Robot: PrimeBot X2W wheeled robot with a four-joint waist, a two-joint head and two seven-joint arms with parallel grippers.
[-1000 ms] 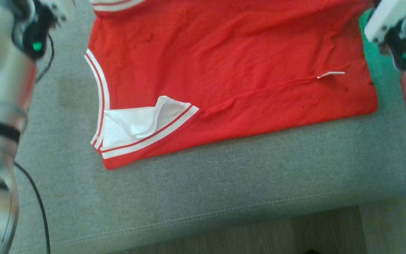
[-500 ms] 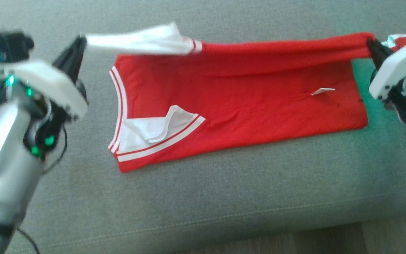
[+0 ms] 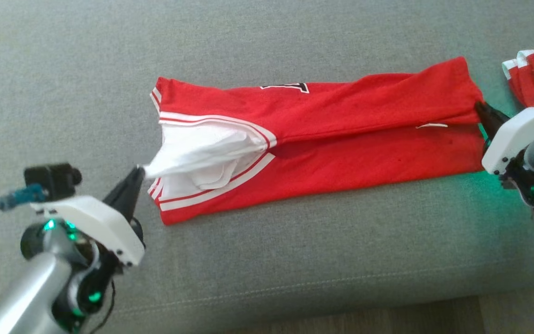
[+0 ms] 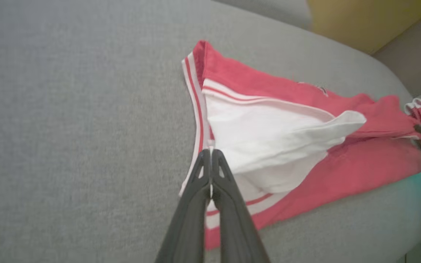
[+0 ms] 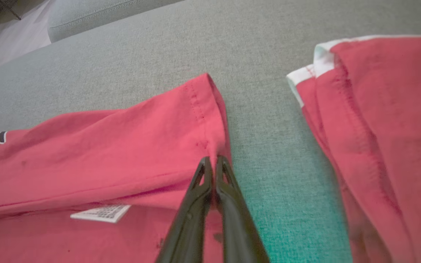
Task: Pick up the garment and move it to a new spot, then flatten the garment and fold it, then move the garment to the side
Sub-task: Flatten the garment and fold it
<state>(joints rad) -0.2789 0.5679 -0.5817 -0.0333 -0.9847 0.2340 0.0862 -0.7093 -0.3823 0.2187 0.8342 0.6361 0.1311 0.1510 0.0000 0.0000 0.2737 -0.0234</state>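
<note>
Two end effectors point(image 3: 138, 173) point(image 3: 479, 107) on one red garment point(image 3: 364, 144)

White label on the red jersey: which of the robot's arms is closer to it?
Right. The right fingers pinch the red jersey at its hem corner, just beside the white label. The left fingers grip the white fabric at the jersey's opposite end, far from it.

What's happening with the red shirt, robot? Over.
Left gripper shut on jersey, white end. Right gripper shut on hem corner. Second red garment nearby, not touching.
</note>
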